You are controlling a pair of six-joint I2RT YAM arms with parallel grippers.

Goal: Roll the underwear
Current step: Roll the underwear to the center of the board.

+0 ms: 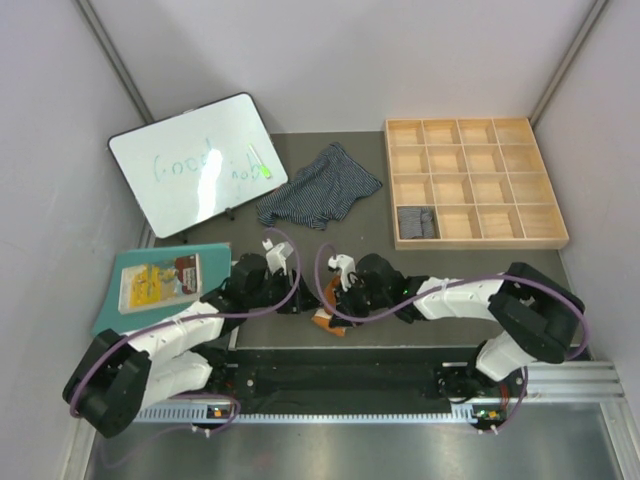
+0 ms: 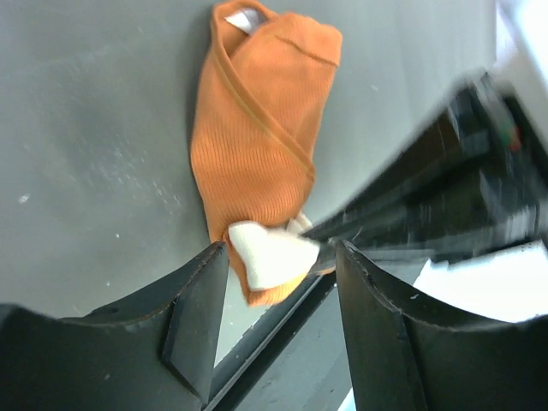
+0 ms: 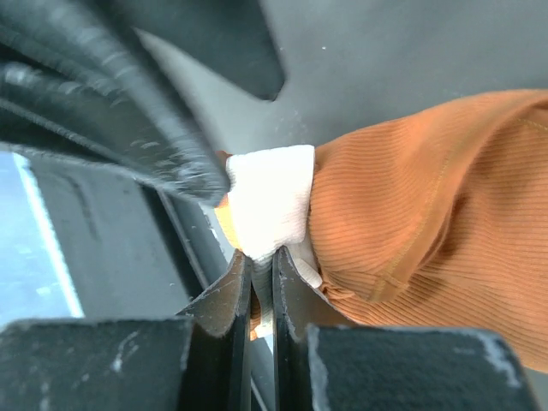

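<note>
step: rolling rust-orange pair [image 2: 257, 145], near edge of surface [image 2: 103, 171] | left claw [image 2: 281, 250] spread beside cream waistband [image 3: 270, 201] | right claw [image 3: 261, 257] pinching waistband | next: likely tuck roll end tight

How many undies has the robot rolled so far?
One looks done: the grey pair sits bundled in a compartment of the wooden tray. The orange pair is in hand, folded narrow, its cream end pinched by the right tool, the left tool open at that end. The striped navy pair lies unrolled.
</note>
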